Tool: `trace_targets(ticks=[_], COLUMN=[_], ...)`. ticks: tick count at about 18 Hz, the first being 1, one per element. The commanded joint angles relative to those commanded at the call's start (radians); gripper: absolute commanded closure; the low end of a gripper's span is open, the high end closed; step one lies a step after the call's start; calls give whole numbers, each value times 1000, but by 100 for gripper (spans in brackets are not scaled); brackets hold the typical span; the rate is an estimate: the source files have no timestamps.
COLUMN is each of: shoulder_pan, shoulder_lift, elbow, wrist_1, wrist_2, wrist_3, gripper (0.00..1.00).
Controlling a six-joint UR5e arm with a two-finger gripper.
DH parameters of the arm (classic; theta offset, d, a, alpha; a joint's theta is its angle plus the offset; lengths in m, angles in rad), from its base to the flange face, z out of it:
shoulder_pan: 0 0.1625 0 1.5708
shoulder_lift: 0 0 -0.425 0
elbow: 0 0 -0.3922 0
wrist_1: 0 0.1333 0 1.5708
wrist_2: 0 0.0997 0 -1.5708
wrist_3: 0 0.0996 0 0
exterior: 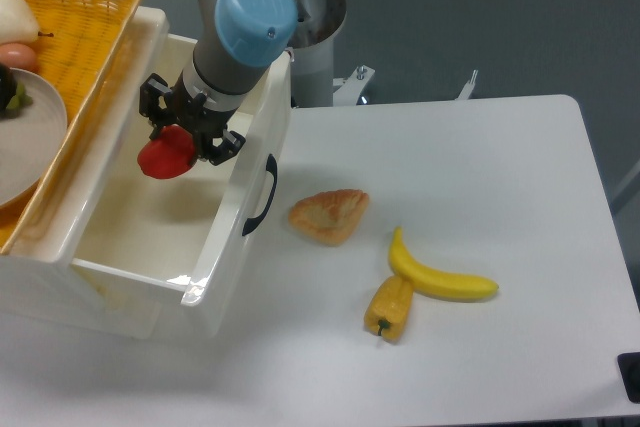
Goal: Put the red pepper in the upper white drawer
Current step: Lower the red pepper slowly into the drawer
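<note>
The glossy red pepper (165, 155) hangs inside the open top of the upper white drawer (225, 237), clear of its floor. My gripper (180, 137) comes down from above and is shut on the pepper, its black fingers (216, 143) clasping its upper part. The drawer stands pulled out at the left of the table, its black curved handle (262, 197) facing right. The pepper's stem is hidden by the gripper.
A yellow woven basket (80, 37) with a plate and fruit sits over the drawer's left side. On the white table lie a pastry (330, 215), a banana (438, 275) and a yellow-orange pepper (390, 309). The arm's blue-capped wrist (255, 12) overhangs the drawer's right wall.
</note>
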Motion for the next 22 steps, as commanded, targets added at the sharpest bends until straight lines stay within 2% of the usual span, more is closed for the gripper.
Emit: trace_targets(ticks=[22], shoulder_pan=[-18], shoulder_lift=[-15], elbow=[-2], wrist_1=[2], wrist_2=[2], wrist_3=[-3], gripper=[55])
